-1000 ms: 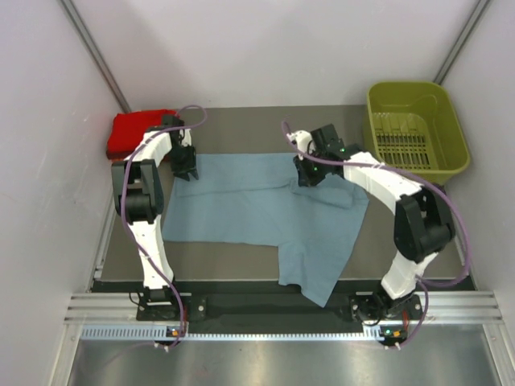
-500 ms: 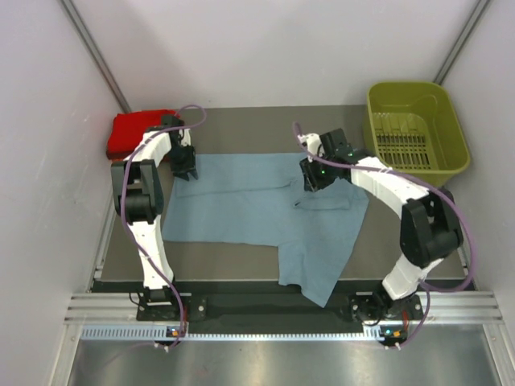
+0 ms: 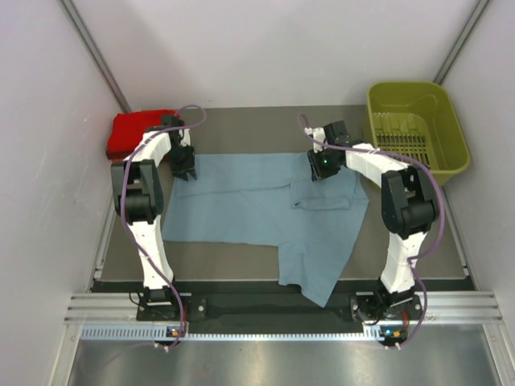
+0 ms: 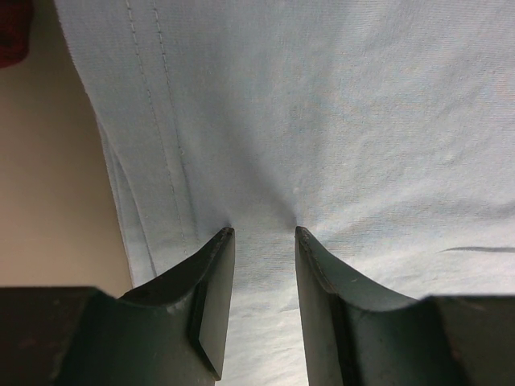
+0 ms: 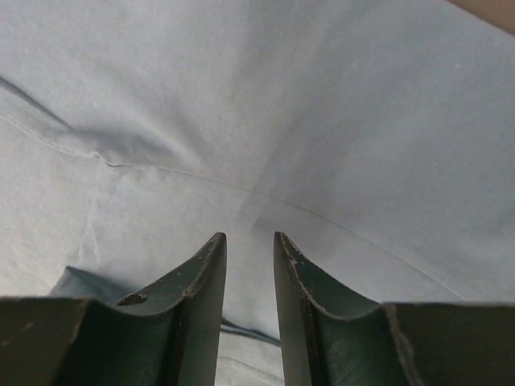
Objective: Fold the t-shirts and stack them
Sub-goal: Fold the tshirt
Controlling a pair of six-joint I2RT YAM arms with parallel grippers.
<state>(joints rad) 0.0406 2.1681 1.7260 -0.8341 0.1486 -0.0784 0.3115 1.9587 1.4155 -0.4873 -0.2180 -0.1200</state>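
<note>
Shirt (image 3: 257,213) between stack (image 3: 135,130) and basket (image 3: 416,129)

We note even, diffuse overhead lighting, soft shadows and no glare; wrist-view foregrounds are dark and slightly blurred.

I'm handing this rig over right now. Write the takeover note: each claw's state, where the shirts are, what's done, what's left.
Left claw: part open at the far left corner of the grey-blue cloth t-shirt, a small pucker between its fingertips.
Right claw: nearly shut on the same shirt's far right part, by a seam; a firm grip can't be confirmed.
The shirt lies spread on the table, near corner hanging over the front edge.
Bright red folded shirt: far left corner of the table.
Olive-green plastic basket: far right.
Done: red shirt folded.
Left: fold the grey-blue shirt, stack it.
</note>
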